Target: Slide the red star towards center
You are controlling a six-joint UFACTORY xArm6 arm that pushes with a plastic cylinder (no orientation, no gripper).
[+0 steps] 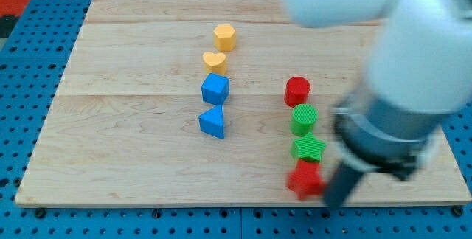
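The red star (304,180) lies near the board's bottom edge at the view's lower right, blurred. My rod comes down from the blurred arm at the right, and my tip (335,201) sits just right of and slightly below the red star, close to or touching it. Directly above the red star is a green star (307,149), then a green cylinder (304,119), then a red cylinder (297,91), forming a column.
A second column stands left of centre: yellow hexagon (225,37), yellow heart (214,63), blue cube (214,89), blue triangular block (212,122). The wooden board (110,121) lies on a blue pegboard. The arm's body covers the board's right side.
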